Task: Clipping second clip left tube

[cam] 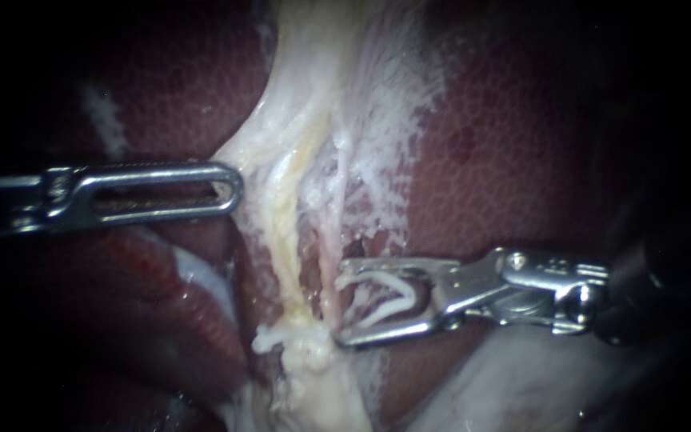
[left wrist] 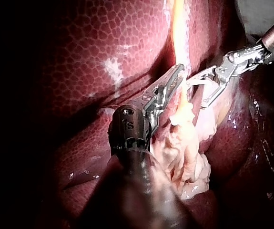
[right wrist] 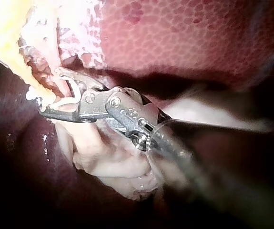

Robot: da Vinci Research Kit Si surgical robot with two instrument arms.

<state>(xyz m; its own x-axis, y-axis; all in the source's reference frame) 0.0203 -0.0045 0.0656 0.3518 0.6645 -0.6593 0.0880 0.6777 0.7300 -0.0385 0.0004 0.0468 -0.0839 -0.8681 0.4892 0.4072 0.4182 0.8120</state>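
Note:
My right instrument comes in from the right. Its jaws stand apart and hold an open white clip between them. A thin pinkish tube runs down right at the mouth of those jaws. Left of it lies a thicker yellowish tube. A white lump that may be a clip sits low on that strand. My left instrument has its slotted jaws shut on the edge of the pale tissue, which tents toward them. The right wrist view shows the clip in the jaws against the strands.
Dark red liver lies on both sides of the pale strands. Frayed whitish tissue bunches below the jaws. In the left wrist view the two instruments nearly meet at the strands.

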